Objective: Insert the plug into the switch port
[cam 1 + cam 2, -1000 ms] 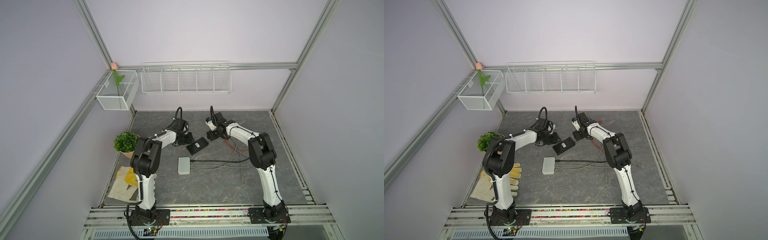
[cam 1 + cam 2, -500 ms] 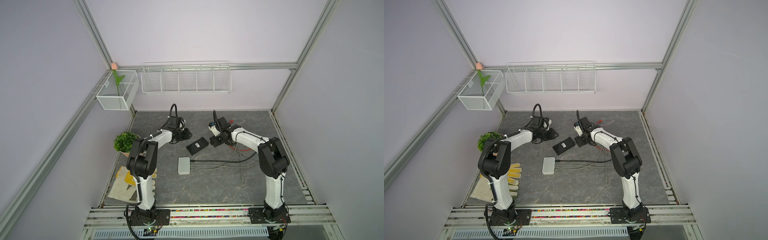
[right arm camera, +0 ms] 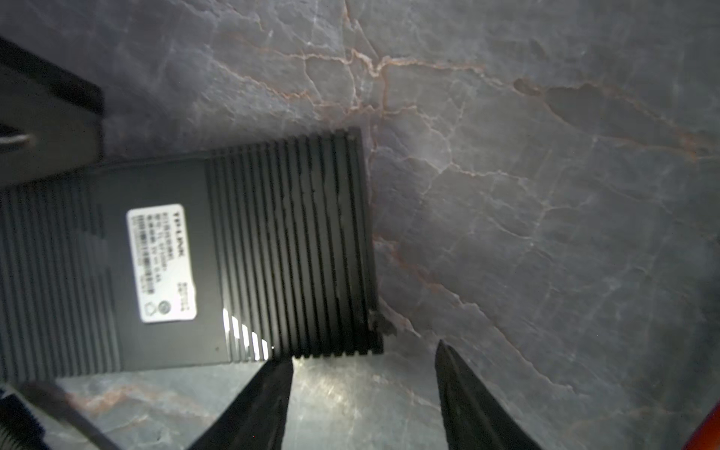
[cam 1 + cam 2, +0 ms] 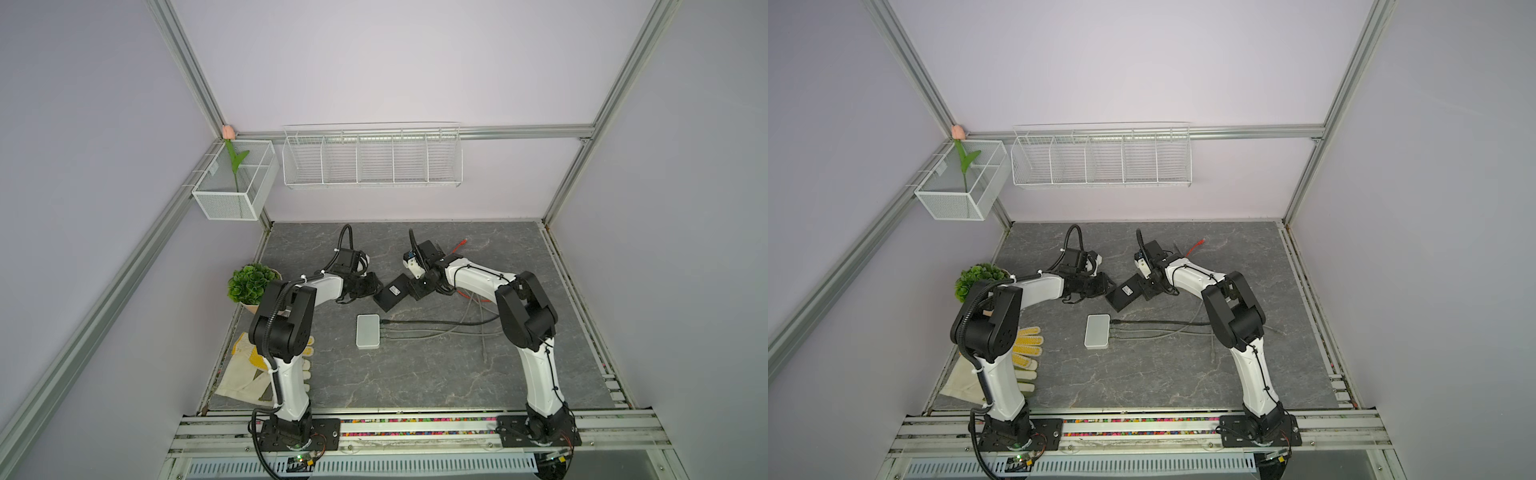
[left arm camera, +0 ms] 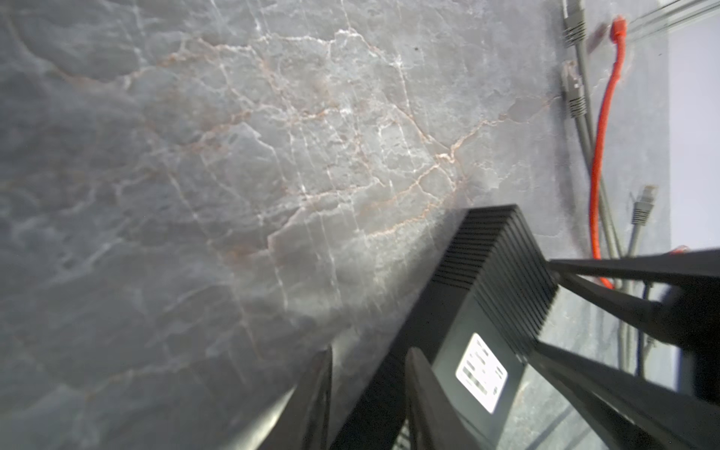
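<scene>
Lying beside right gripper (image 3: 364,352): black switch (image 3: 288,241)

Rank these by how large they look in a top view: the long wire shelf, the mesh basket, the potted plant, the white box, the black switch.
1. wire shelf
2. mesh basket
3. potted plant
4. white box and black switch: they look about alike, so I do not rank them.

Table (image 4: 415,374) toward arm bases: bare, wide open. Mid: white box (image 4: 368,330) w/ cables (image 4: 440,326) trailing across right side. Black switch (image 4: 390,292) hemmed in btwn left end effector (image 4: 374,287) & right end effector (image 4: 415,290). Back strip free exc. orange cable (image 4: 459,245). Left edge: plant (image 4: 249,282), gloves (image 4: 1027,349).
</scene>
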{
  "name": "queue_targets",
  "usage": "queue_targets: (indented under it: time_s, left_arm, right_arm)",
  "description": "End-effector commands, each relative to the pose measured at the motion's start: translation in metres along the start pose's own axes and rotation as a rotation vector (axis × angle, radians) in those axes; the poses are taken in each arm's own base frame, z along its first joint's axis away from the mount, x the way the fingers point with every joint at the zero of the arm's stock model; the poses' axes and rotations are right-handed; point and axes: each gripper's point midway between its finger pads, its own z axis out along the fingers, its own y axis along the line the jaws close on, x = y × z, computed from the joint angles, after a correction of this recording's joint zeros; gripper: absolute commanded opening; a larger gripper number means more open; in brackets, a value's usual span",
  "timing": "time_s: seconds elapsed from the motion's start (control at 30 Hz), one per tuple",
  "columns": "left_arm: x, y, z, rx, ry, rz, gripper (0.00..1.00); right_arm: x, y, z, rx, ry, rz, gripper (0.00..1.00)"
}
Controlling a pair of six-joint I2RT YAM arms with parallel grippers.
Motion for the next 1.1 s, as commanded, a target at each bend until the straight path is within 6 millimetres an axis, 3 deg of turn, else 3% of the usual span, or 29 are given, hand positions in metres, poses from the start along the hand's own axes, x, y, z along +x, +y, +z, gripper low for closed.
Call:
queue_targets:
  time_s: [0.0, 0.33, 0.5, 0.83, 1.07]
  left_arm:
    - [-0.005, -0.017, -0.012, 0.052, -0.052, 0.011, 0.33]
    - [-0.004, -0.022, -0.025, 0.066, -0.088, -0.004, 0.33]
    - [-0.005, -0.023, -0.028, 0.058, -0.085, 0.003, 0.33]
    - [-0.025, -0.007, -0.049, 0.027, -0.157, -0.022, 0.33]
    - [-0.017, -0.003, -0.032, 0.042, -0.119, -0.042, 0.32]
  right_arm:
    - [-0.007, 0.001, 0.003, -0.007, -0.001, 0.009, 0.62]
    - [-0.024, 0.031, 0.01, -0.066, -0.012, -0.043, 0.61]
    - [-0.027, 0.034, 0.01, -0.078, -0.005, -0.056, 0.61]
    - [-0.024, 0.019, -0.011, -0.033, -0.045, -0.057, 0.62]
    - [-0.034, -0.003, -0.005, 0.0, -0.039, -0.022, 0.62]
